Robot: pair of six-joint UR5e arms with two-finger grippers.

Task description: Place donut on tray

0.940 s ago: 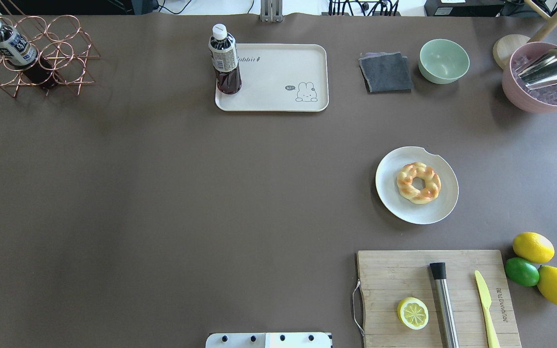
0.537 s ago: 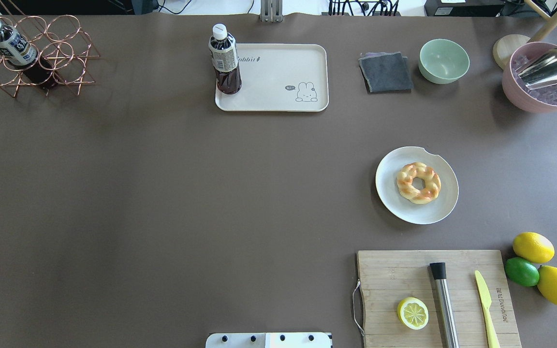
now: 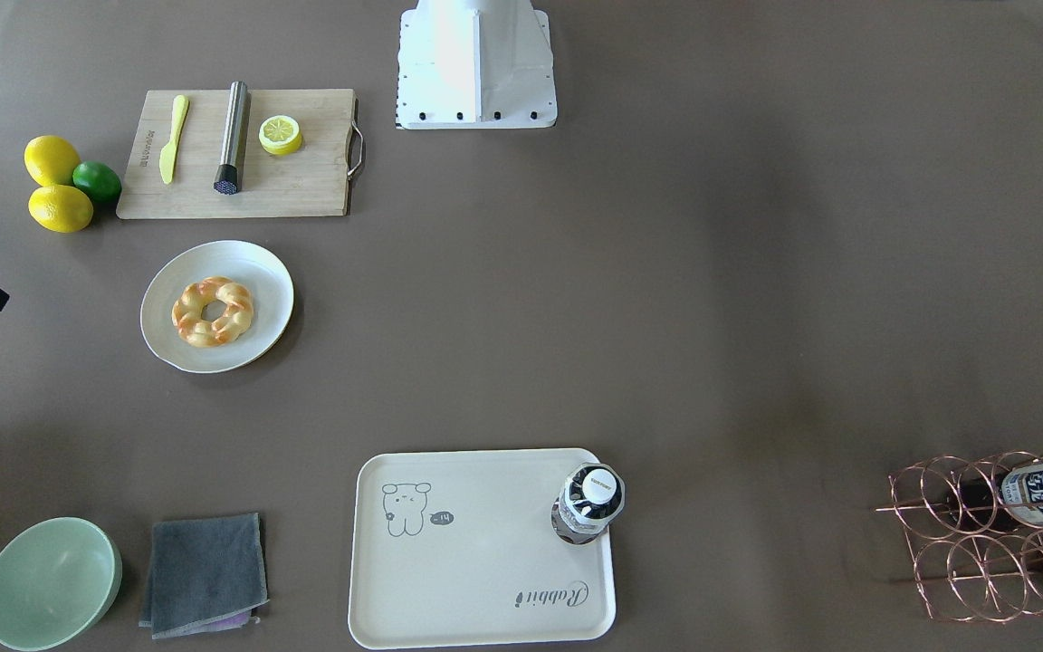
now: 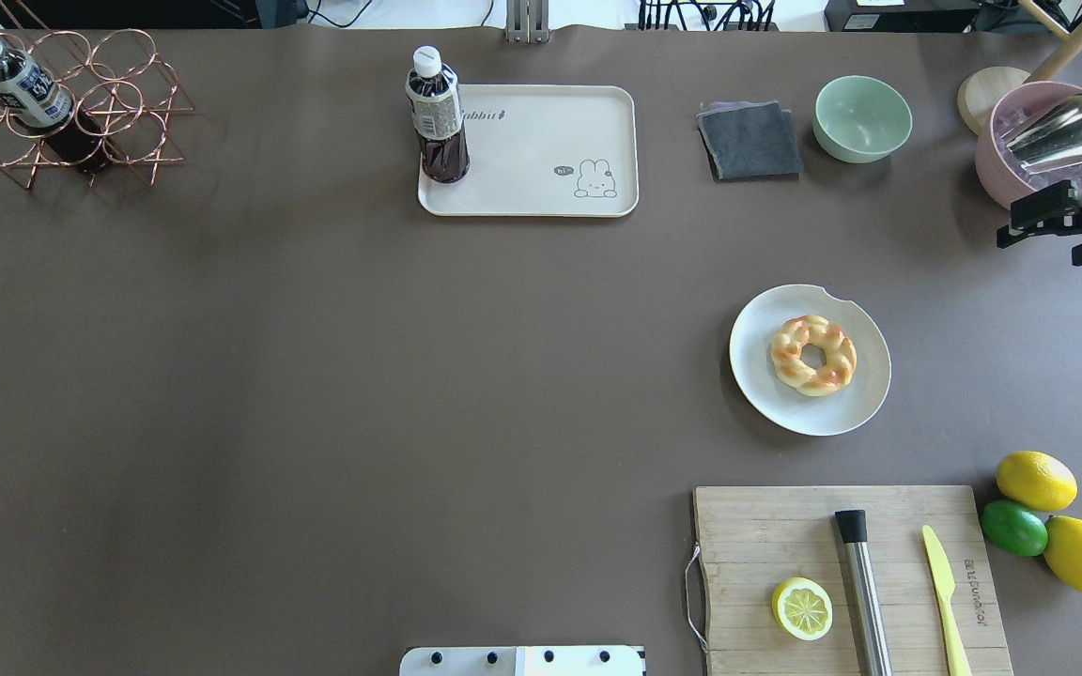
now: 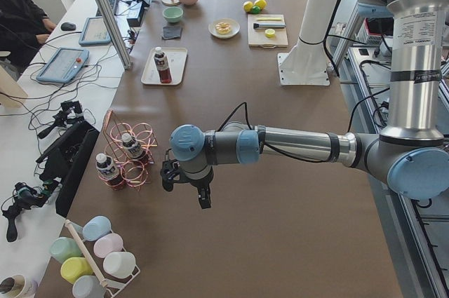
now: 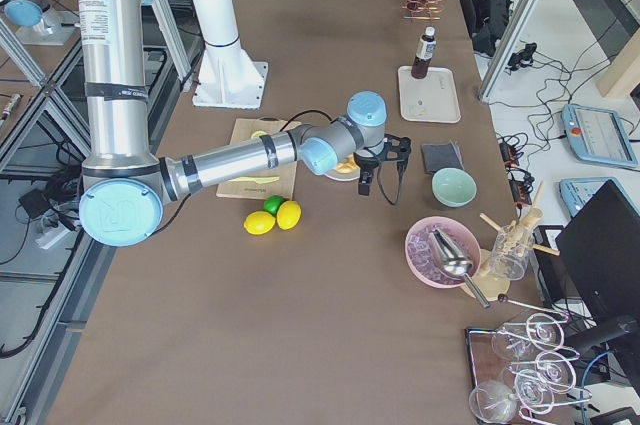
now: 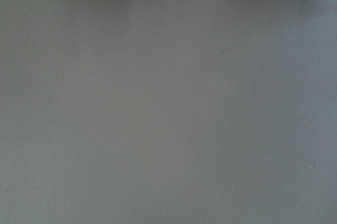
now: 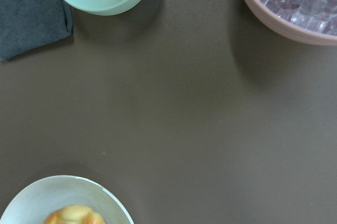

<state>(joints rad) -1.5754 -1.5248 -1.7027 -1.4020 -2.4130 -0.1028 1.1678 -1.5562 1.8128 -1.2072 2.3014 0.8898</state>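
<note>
Black right fingers (image 4: 1029,221) newly in view; donut (image 4: 812,355) unmoved on plate (image 4: 759,390).

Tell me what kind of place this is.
Probably a robotics lab dressed as a kitchen counter: a grey-and-blue robot arm reaches over the brown table, a blue-edged operator tablet lies alongside, and props such as a twisted golden donut on a round white plate are laid out.

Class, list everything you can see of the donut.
The donut is a glossy twisted ring, golden-yellow with orange-brown patches and a small centre hole. It lies flat and whole, roughly centred on the round white plate, touching nothing else. It is not yet on the tray.
</note>
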